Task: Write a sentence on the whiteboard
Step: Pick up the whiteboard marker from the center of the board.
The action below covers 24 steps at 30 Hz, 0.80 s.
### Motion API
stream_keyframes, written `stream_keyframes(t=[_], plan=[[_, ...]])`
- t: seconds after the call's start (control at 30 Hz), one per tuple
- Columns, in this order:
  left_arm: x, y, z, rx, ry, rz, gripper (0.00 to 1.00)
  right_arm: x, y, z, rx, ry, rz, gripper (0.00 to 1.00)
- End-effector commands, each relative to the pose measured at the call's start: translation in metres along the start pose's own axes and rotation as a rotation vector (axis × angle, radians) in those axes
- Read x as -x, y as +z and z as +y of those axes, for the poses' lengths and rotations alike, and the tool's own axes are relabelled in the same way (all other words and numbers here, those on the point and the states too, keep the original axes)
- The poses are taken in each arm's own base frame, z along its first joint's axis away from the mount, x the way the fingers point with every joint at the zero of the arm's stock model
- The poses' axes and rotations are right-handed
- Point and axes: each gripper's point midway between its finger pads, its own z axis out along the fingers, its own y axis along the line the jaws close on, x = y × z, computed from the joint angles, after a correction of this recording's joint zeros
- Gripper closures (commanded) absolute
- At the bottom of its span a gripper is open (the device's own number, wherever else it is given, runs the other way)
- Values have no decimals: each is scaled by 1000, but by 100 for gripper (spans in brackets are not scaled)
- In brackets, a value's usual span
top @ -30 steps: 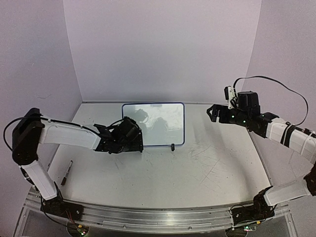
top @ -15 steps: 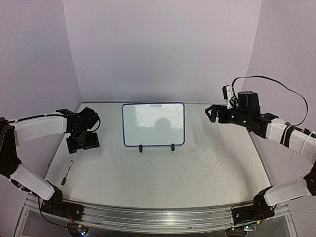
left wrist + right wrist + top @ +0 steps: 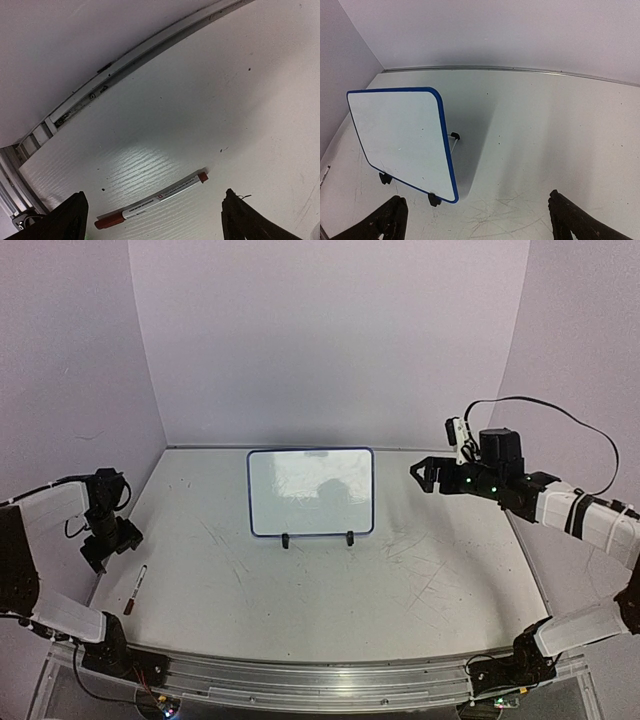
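Marker [image 3: 165, 192] lies between the left gripper's [image 3: 153, 207] spread jaws; lower squarely, centre its barrel, then pinch.

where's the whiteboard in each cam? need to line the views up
Top external: whiteboard stands at centre, toward the back wall, facing the camera.
Left wrist: not in it.
Right wrist: whiteboard is in the left half, seen at an angle, with its clip feet low in the picture.
Shared landmark: the white table is in all three; the marker lying on it links the left wrist view to top external.
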Motion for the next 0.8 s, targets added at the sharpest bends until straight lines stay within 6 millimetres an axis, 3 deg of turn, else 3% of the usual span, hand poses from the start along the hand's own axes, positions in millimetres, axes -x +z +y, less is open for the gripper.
stream_keyframes(t=[0.0, 0.23, 0.4, 0.63, 0.77], plan=[[-12, 21, -26, -154, 89, 118, 6, 10, -5, 8, 37, -6, -56, 2], [-32, 46, -33, -146, 142, 236, 9, 13, -8, 12, 59, -5, -75, 2], [-44, 61, -38, -129, 175, 318, 16, 14, -12, 11, 54, -7, -84, 2], [-45, 66, -37, -109, 185, 325, 23, 14, -13, 11, 54, -8, -85, 2], [-52, 66, -29, -94, 174, 343, 33, 14, -11, 12, 60, -5, -81, 2]])
